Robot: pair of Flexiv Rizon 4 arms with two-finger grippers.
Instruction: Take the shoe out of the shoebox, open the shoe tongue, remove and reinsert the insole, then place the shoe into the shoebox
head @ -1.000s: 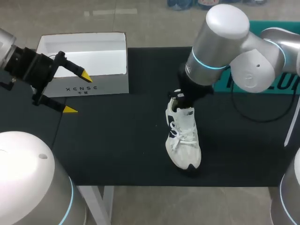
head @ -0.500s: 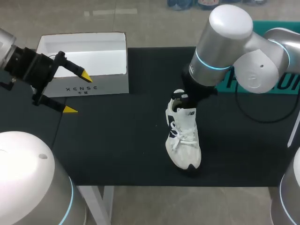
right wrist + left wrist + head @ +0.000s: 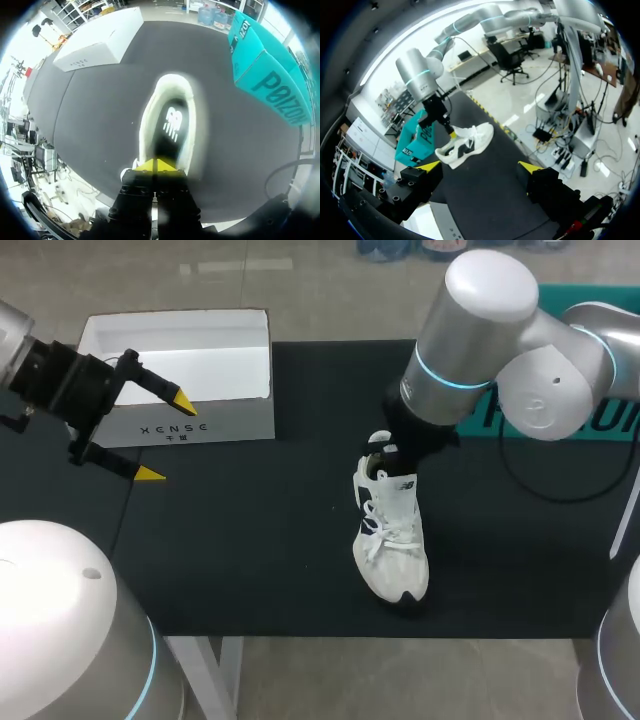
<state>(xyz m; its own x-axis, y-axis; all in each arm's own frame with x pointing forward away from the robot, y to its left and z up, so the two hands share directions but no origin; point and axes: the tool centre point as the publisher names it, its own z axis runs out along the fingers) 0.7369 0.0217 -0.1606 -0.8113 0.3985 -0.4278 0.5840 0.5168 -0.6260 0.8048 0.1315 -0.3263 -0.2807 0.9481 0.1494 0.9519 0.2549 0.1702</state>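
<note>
In the head view, we are finding one white shoe standing upright on the black table, well apart from the one open shoebox at the far left. The box is lying empty, so the shoe is already out. The left gripper is hanging just in front of the box with its fingers spread and holding nothing, which we are judging to be a waiting post. The right gripper is sitting at the shoe's heel. In the left wrist view, the left gripper is showing the same wide gap, with the shoe ahead of it and the right gripper down at the heel opening. One teal box is lying beyond. In the right wrist view, the right gripper is showing its tips pressed together at the heel end of the dark insole; whether they are nipping its edge we cannot make out. We are judging this to be the insole step.
</note>
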